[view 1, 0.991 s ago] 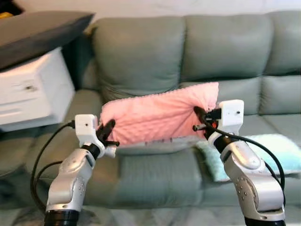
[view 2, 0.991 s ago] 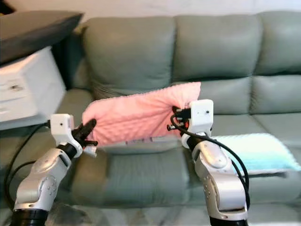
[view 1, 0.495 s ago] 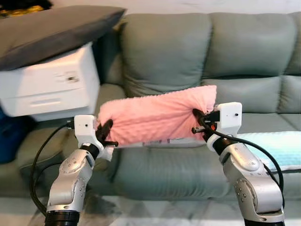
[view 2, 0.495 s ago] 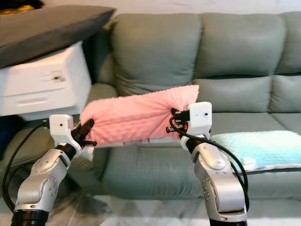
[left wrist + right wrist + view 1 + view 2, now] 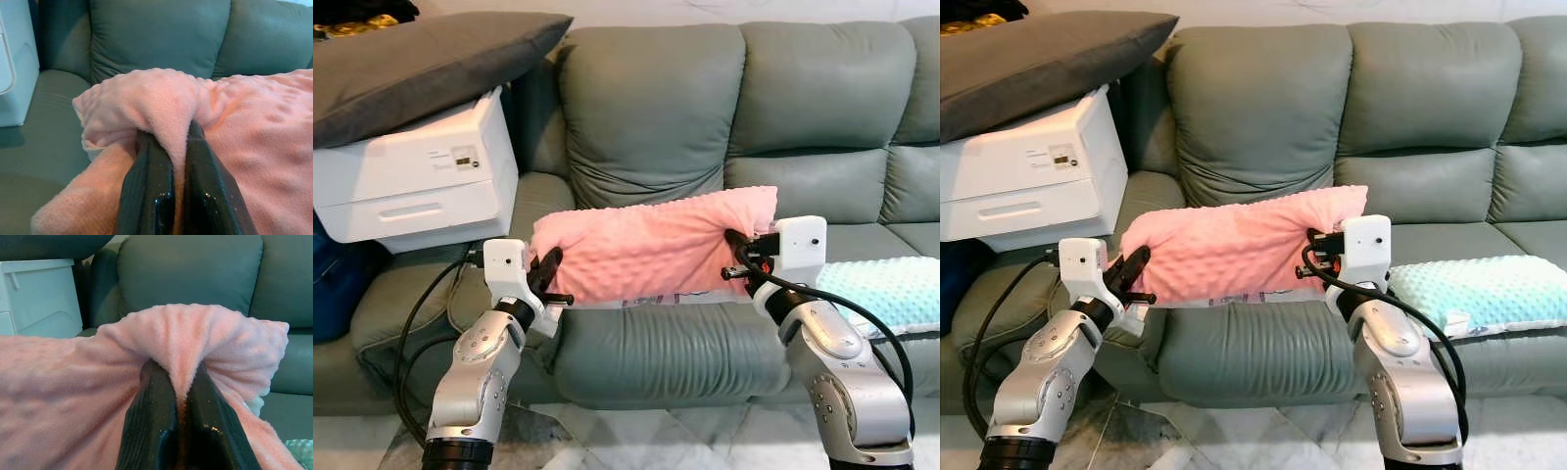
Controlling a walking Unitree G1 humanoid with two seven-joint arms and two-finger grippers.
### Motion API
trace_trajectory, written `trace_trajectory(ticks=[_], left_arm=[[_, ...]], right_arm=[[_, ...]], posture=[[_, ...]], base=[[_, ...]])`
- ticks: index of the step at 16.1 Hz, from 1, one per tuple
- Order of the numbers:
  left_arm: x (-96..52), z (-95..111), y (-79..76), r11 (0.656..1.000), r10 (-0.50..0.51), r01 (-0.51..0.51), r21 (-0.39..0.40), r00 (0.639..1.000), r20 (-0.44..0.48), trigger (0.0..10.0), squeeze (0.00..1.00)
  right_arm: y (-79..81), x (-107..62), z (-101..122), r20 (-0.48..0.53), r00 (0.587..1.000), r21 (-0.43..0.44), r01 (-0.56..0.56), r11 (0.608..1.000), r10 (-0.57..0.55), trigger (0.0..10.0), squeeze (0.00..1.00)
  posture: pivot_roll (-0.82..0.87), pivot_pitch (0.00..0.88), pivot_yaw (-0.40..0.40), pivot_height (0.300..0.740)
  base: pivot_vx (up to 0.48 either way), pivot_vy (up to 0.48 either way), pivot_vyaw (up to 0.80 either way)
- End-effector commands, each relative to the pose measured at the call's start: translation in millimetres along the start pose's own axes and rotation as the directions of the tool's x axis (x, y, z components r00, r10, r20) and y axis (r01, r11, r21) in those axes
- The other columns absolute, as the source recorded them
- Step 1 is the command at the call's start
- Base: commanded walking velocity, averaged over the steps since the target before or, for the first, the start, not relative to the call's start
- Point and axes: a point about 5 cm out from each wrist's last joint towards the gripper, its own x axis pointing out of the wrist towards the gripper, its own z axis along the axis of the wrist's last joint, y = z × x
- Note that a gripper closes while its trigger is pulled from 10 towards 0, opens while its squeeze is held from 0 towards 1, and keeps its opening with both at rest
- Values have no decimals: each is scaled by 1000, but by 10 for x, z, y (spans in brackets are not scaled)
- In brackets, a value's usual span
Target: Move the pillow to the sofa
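Above the front edge of the sofa's seat, the pink pillow (image 5: pixel 651 245) hangs stretched between the two arms, clear of the cushions, its long side running across the view and its right end a little higher than its left. Its dimpled fleece bulges in the middle and gathers into folds at each end. The left tool (image 5: pixel 551 277) pinches the pillow's left end: from the left wrist camera, a ridge of pink fabric is squeezed between the two black fingers (image 5: pixel 149 196), which stand close together. The right tool (image 5: pixel 737 257) is clamped on the pillow's right end in the same way, its fingers (image 5: pixel 154 431) nearly touching with a fold of fleece caught between them.

The grey-green sofa (image 5: pixel 646 108) fills the background, with plump back cushions behind the pillow and the seat directly below it. On the seat to the robot's right, well apart from the pink pillow, lies a flat mint-green cushion (image 5: pixel 1479 289) with the same dimpled surface. At the sofa's left end a white printer (image 5: pixel 416 176) sits beside the armrest, and a dark grey pillow (image 5: pixel 421 64) rests on top of it, tilted so that one corner reaches toward the sofa back. Something dark blue (image 5: pixel 335 289) stands low at the far left. Black cables (image 5: pixel 411 333) loop from the wrists down the silver arms, above a pale marbled floor (image 5: pixel 1234 441).
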Motion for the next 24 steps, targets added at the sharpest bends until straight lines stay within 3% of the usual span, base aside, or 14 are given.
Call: trace_trajectory(ticks=[1,15,18,24], left_arm=[[21,66,-8,1000,-18,18,-2,1000,24,10000,0],[16,68,-25,998,-44,45,-32,999,25,10000,0],[12,24,-53,998,-47,47,-50,999,4,10000,0],[2,-37,26,1000,-5,5,-12,1000,-25,10000,0]], right_arm=[[4,-2,93,44,999,-5,-3,1000,3,10000,0],[21,3,102,47,999,-9,-7,1000,8,10000,0],[31,0,91,43,999,-8,-12,1000,12,10000,0],[36,5,42,24,1000,-13,-14,1000,15,10000,0]], posture=[[-100,0,34,740],[-102,0,36,740],[-102,0,36,740],[-94,0,33,740]], base=[[0,0,0],[414,0,0],[0,0,0],[0,0,0]])
